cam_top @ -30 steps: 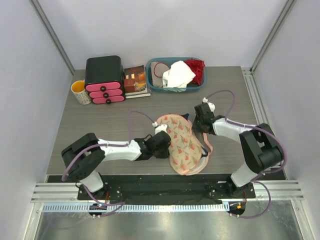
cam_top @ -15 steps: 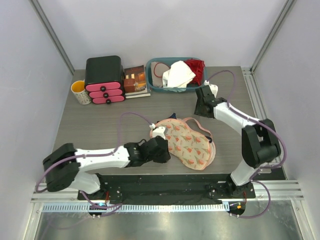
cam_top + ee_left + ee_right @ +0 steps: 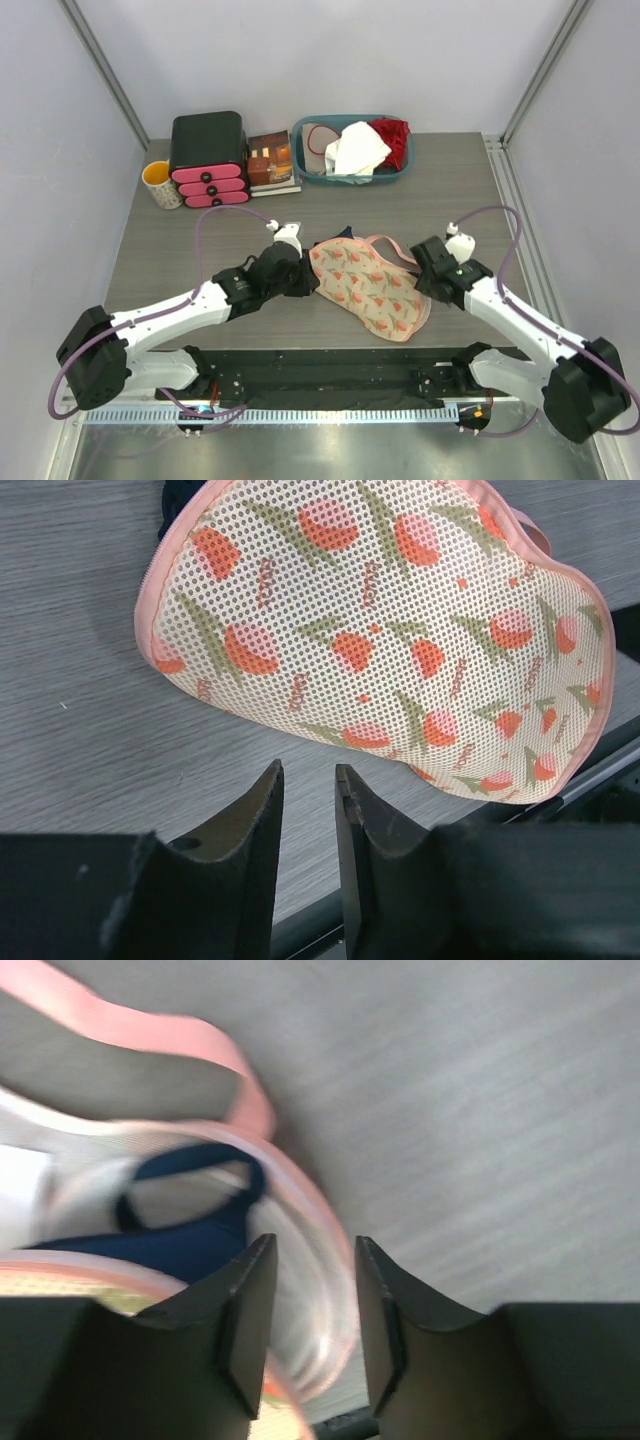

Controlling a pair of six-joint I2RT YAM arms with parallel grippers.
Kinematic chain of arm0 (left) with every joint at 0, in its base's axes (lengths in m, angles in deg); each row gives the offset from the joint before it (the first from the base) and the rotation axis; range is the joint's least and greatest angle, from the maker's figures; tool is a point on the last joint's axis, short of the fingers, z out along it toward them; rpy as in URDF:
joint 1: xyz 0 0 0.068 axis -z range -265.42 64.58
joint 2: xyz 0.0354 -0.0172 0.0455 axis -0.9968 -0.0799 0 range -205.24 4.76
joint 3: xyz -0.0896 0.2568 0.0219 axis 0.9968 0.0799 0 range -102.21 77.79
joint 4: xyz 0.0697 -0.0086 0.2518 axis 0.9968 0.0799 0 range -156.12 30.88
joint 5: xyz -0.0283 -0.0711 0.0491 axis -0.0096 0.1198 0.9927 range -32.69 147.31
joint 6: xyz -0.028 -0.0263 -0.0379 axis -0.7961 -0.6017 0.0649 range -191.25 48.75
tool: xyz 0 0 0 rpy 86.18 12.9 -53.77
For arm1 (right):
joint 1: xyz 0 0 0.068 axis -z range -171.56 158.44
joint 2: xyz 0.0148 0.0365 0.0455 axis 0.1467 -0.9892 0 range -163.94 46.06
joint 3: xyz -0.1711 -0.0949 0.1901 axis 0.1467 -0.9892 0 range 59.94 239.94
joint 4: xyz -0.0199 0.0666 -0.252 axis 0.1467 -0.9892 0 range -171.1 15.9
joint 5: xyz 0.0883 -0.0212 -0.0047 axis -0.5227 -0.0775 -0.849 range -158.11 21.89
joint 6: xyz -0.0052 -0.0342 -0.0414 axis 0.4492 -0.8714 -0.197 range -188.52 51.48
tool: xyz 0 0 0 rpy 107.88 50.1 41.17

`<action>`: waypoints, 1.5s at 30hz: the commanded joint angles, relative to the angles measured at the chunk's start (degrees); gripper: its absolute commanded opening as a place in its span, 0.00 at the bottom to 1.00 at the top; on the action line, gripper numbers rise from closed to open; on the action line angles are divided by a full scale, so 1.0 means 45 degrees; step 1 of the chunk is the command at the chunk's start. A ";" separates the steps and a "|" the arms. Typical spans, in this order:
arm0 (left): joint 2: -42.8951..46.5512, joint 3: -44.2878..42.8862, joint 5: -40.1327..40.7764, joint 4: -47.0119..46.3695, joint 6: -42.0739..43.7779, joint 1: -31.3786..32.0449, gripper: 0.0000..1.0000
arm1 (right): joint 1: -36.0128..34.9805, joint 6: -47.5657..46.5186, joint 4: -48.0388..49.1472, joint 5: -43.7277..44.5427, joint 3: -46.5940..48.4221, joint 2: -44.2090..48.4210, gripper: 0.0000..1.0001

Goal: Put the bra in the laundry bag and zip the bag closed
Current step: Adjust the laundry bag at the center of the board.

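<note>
Lying flat on the table (image 3: 200,225), the bag (image 3: 368,288) sits near the front edge between the two arms. Its long axis runs on a diagonal: one rounded end points to the far left, toward the left arm, and the other points to the near right, close to the table's front edge. The printed mesh side faces up. A pink strap loop (image 3: 398,250) lies on the table at its far right side. The bra (image 3: 185,1245) is inside the bag. The right wrist view shows its navy cup and a thin strap through a gap in the pink rim, so the bag is not zipped there, and in the top view a small navy bit pokes out past the far-left end. The left tool (image 3: 307,785) hovers low just beside the far-left end of the bag. Its fingers (image 3: 262,815) are only slightly parted, with bare table in the gap and nothing gripped, and the mesh starts just beyond the tips. The right tool (image 3: 305,1305) is at the bag's right edge with its fingers spread wider. The blurred pink rim shows in the gap between them, but I cannot tell whether either finger touches it. At the back of the table, well apart from the bag, stand a teal basket (image 3: 310,172), a black drawer box (image 3: 208,140) and a mug (image 3: 160,185).
</note>
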 commanded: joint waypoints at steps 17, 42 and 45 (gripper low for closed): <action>0.0990 0.0339 0.0349 0.0381 0.0253 -0.0743 0.33 | -0.0227 0.2639 0.3639 -0.0250 -0.2231 -0.0390 0.31; 0.0313 0.1982 -0.2813 -0.2488 0.0507 -0.3477 0.67 | 0.2782 -0.2715 0.2222 -0.2106 0.1952 -0.2290 0.56; -0.0704 0.1630 -0.3182 -0.3249 0.0546 -0.3652 0.64 | 0.2294 -0.2657 0.1401 -0.2377 0.1717 -0.0922 0.57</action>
